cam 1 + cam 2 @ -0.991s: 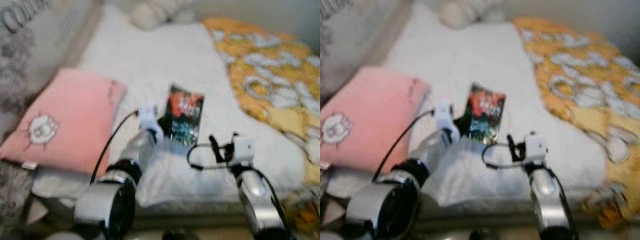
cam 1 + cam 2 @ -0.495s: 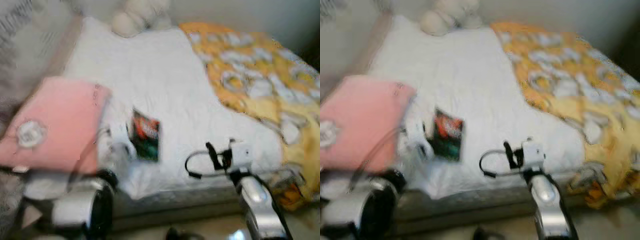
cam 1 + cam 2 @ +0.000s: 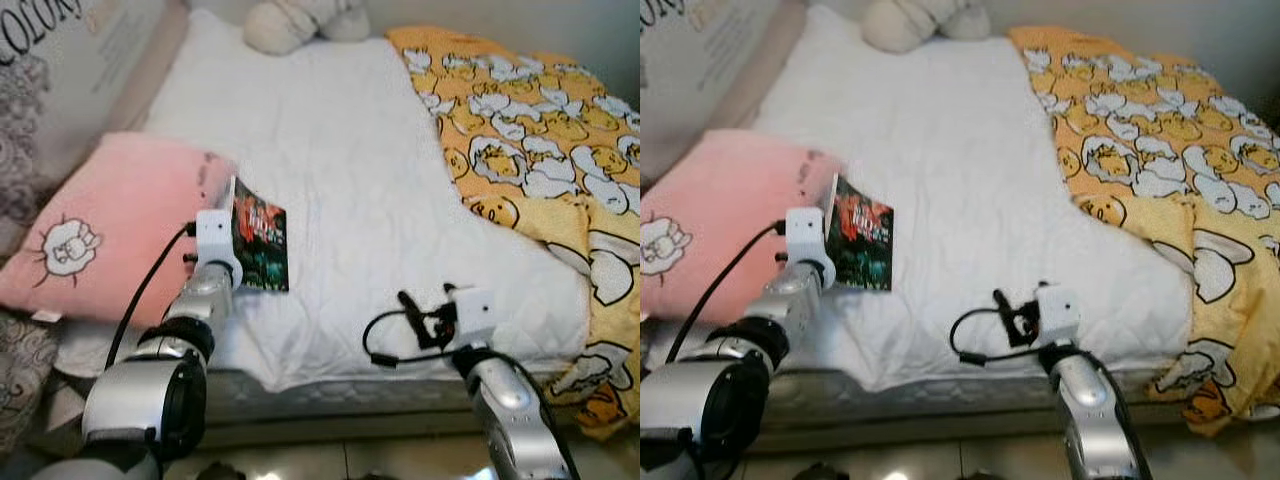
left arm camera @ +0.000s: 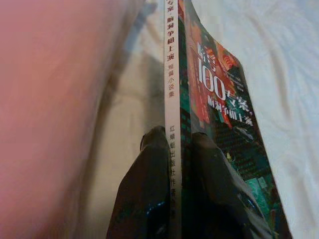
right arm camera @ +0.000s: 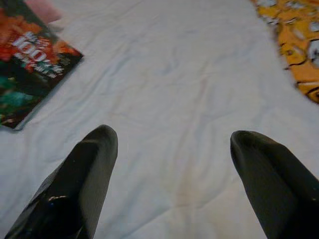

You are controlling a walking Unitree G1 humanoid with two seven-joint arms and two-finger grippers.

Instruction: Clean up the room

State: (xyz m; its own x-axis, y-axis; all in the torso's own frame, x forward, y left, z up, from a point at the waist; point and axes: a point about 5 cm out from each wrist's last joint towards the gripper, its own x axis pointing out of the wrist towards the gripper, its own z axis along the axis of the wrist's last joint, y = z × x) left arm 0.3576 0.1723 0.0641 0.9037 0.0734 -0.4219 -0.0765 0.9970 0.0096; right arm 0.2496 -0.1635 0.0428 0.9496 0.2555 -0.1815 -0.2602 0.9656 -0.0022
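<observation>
Item: book (image 3: pixel 259 247), paperback with a dark cover in red and green and a white spine bearing Chinese lettering. It is being pinched along its spine edge by the left gripper (image 4: pixel 173 149), one black finger on each side of it. It is standing tilted on edge rather than lying flat, its long axis running on away from the fingers, spine side toward the pink pillow (image 3: pixel 110 235), cover facing away from the pillow. Whether its lower edge is touching the sheet cannot be told.

Relation governing the next move: the book is lying straight ahead of the left gripper and already in its grasp, just beside the pillow's inner edge; the left arm is plainly the nearer one. The right gripper (image 5: pixel 169 169) is hovering well apart from the book, on the side away from the pillow, fingers spread wide over bare sheet, holding nothing.

Surface: bed (image 3: pixel 330 150) with a white quilted sheet, soft and rumpled, likely to give under any weight.

Room, placed from the pillow: a yellow printed blanket (image 3: pixel 530 140) is lying across the far side of the bed; a pale plush toy (image 3: pixel 300 20) is resting at the bed's far end; a lettered cushion (image 3: pixel 60 70) is leaning just behind the pillow. Pale floor is showing below the bed's near edge.

Judgement: the book is secured and already carried over beside the pillow.
</observation>
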